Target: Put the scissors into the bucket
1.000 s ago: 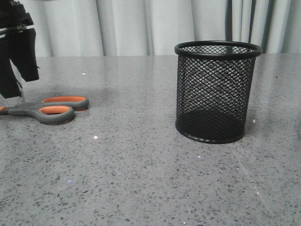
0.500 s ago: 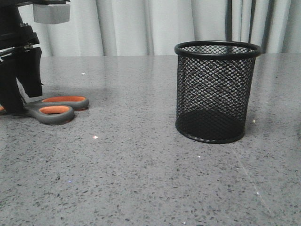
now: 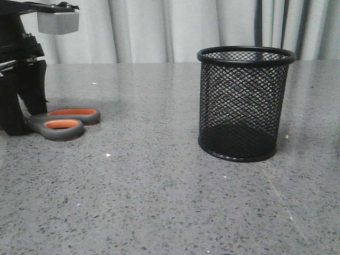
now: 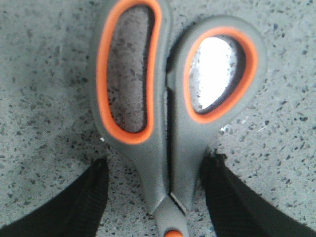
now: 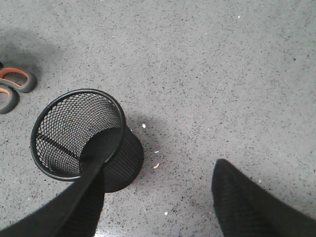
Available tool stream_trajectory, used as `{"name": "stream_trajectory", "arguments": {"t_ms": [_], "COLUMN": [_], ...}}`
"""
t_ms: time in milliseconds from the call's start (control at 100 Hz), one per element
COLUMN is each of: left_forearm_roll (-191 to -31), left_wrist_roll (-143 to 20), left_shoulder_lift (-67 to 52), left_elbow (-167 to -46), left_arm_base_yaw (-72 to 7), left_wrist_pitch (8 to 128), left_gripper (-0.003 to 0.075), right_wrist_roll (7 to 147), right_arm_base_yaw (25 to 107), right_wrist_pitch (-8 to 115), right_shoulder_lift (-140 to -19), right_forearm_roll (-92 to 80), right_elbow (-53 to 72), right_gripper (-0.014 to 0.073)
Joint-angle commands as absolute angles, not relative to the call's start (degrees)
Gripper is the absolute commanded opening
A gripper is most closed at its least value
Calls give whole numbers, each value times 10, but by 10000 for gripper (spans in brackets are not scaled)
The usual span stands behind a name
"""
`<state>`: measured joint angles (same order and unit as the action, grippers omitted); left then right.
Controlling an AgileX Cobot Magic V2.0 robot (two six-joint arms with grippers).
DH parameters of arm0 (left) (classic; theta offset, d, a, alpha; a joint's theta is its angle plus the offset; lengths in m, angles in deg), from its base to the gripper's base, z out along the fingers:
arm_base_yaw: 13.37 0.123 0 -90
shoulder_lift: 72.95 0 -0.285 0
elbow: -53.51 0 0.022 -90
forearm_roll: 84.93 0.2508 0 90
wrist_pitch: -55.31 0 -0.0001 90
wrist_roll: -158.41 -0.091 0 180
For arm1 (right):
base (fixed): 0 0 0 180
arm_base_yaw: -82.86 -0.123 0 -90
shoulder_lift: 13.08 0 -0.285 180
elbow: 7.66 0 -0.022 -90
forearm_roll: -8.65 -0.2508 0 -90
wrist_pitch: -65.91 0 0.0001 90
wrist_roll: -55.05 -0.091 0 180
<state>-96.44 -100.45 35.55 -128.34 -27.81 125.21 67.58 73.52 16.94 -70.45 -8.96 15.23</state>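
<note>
The scissors (image 3: 64, 122) lie flat on the grey table at the far left, grey handles with orange-lined loops pointing right. My left gripper (image 3: 20, 119) is down at the table, open, one finger on each side of the scissors' neck near the orange pivot; in the left wrist view the scissors (image 4: 163, 123) lie between the fingers (image 4: 79, 202) with small gaps. The black mesh bucket (image 3: 241, 103) stands upright at the right, empty. My right gripper (image 5: 158, 197) hangs open and empty above the table beside the bucket (image 5: 81, 138); it is out of the front view.
The speckled grey table (image 3: 159, 202) runs back to pale curtains (image 3: 159, 26). The scissors' handles show in the right wrist view (image 5: 15, 86), beyond the bucket. A few small crumbs (image 5: 156, 165) lie on the table by the bucket's base.
My left gripper has come down from above the table and now straddles the scissors' neck. The scissors and the bucket have not moved.
</note>
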Motion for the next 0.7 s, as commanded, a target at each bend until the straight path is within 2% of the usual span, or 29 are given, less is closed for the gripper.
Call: {"name": "stream_trajectory", "arguments": {"t_ms": [0,690], "left_forearm_roll": [-980,-993], "left_wrist_roll": [-1005,-1005], "left_shoulder_lift": [334,344], "left_elbow": [-1289,-1288], "left_arm_base_yaw": [-284,-284], "left_wrist_pitch": [1284,1285], "left_gripper": [401,400], "right_wrist_roll": [681,681], "right_arm_base_yaw": [734,734], "right_wrist_pitch": [201,200], "right_shoulder_lift": [-704,-704], "right_forearm_roll": [-94,-94], "right_elbow": [133,133], "right_gripper": [424,424]}}
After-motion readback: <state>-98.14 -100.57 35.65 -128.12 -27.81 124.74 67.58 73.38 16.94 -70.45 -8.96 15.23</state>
